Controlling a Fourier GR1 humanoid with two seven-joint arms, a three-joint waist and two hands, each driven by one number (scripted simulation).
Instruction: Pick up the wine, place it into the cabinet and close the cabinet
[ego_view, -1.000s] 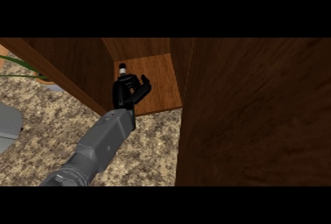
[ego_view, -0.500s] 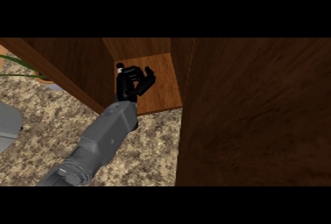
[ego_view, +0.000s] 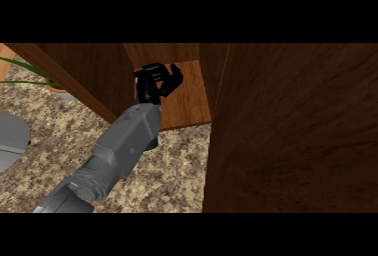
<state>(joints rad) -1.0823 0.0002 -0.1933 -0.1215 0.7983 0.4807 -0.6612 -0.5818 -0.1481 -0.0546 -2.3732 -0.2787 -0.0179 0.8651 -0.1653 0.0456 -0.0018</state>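
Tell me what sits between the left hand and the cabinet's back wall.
In the head view, only bare wooden shelf floor lies between the left hand and the cabinet's back wall; no wine bottle shows there.

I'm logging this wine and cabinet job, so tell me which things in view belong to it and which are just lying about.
Belongs to the job:
- cabinet, open
- cabinet door, swung out at the view's right
- cabinet shelf
- left hand, fingers curled, inside the cabinet; the wine cannot be seen

Just lying about:
- green plant leaves at the far left
- grey thing at the left edge
- speckled counter
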